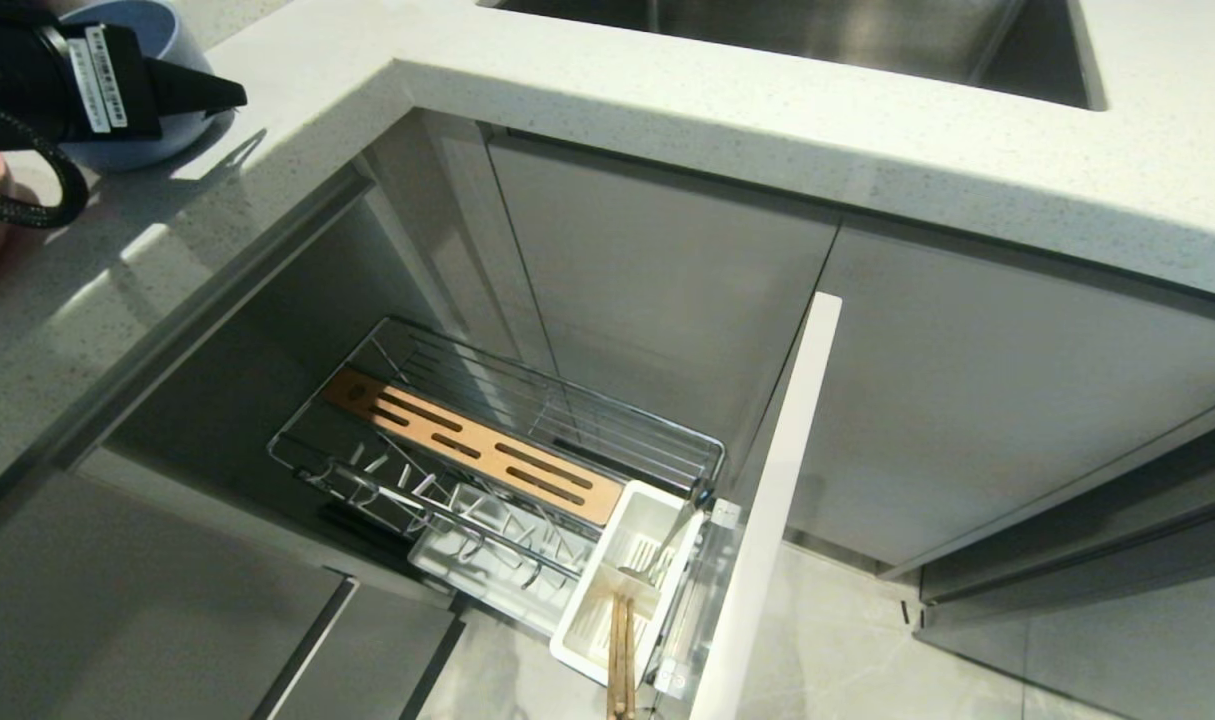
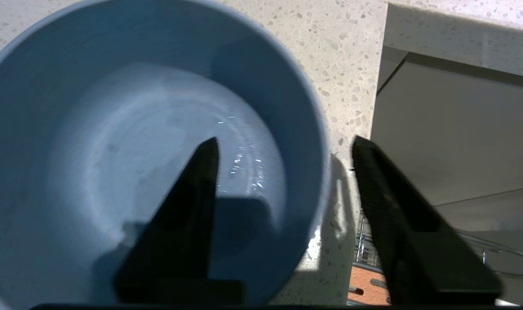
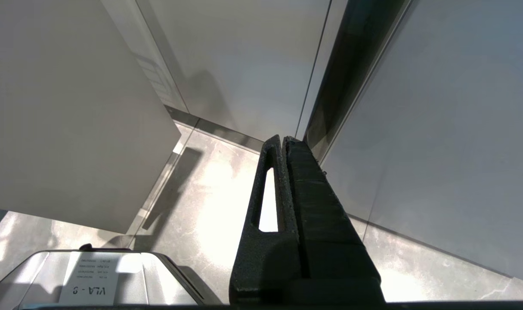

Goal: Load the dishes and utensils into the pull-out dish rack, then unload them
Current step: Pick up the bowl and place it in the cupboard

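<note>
Up on the table's far-left corner, left gripper (image 2: 283, 144) fingers straddle the blue bowl (image 2: 115, 129) rim, spread, probably lining up a pinch.

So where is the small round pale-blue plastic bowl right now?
The pale-blue bowl sits on the speckled white countertop, far left in the head view, with the left gripper straddling its rim.

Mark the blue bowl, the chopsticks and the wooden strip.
bowl (image 2: 128, 142): left wrist view, on its inner floor.
chopsticks (image 1: 620, 655): head view, on the shafts standing in the cutlery cup.
wooden strip (image 1: 472, 445): head view, on its top face between slots.
</note>
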You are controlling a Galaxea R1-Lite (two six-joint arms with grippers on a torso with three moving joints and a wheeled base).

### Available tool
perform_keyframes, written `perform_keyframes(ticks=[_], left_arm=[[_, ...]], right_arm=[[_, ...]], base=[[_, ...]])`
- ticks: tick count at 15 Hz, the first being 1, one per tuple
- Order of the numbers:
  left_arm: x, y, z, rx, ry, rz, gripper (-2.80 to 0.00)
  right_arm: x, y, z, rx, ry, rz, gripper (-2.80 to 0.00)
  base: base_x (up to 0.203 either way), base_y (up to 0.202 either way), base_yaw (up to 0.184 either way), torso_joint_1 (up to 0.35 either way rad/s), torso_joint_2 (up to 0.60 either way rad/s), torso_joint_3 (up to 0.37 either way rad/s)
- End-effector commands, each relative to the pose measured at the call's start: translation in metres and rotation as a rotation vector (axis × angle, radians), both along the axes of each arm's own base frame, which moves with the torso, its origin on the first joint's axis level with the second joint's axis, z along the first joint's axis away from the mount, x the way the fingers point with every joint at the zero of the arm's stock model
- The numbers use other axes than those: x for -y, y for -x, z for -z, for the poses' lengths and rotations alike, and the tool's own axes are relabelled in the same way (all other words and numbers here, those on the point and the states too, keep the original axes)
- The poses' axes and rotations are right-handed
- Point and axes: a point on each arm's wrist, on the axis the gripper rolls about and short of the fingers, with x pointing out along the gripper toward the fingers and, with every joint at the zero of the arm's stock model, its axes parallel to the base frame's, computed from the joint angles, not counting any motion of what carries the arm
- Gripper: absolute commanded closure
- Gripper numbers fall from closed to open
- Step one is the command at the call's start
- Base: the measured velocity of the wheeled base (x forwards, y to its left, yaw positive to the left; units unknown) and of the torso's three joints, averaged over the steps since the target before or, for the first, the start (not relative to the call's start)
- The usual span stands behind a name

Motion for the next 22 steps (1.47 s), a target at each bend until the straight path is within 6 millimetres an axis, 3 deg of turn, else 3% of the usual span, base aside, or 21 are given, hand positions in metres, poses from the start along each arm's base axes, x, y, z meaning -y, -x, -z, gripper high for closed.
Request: perform_keyframes(ticks=[1,8,12,14,19,22], left_arm=[[0.000,0.002,0.000,0.000,-0.001,0.001,0.00],[0.002,0.011,-0.002,0.007,0.003,0.032,0.00],[0.003,0.042,-0.008,0.044,0.044,0.153,0.00],[0.008,0.056,-0.017,0.071,0.160,0.191,0.00],[0.019,0.118,-0.044,0.205,0.432,0.389,0.00],[0.022,0.131,-0.041,0.186,0.443,0.448,0.00]], right_arm=[[0.000,0.000,0.000,0.000,0.000,0.000,0.00],[0.000,0.000,0.000,0.000,0.000,0.001,0.00],[0.000,0.000,0.000,0.000,0.000,-0.001,0.00],[0.000,0.000,0.000,0.000,0.000,0.000,0.00],[0.000,0.000,0.000,0.000,0.000,-0.001,0.00],[0.000,0.000,0.000,0.000,0.000,0.000,0.00]], base=[[0.000,0.000,0.000,0.000,0.00,0.000],[0.000,0.000,0.000,0.000,0.00,0.000],[0.000,0.000,0.000,0.000,0.00,0.000],[0.000,0.000,0.000,0.000,0.00,0.000],[0.000,0.000,0.000,0.000,0.00,0.000],[0.000,0.000,0.000,0.000,0.00,0.000]])
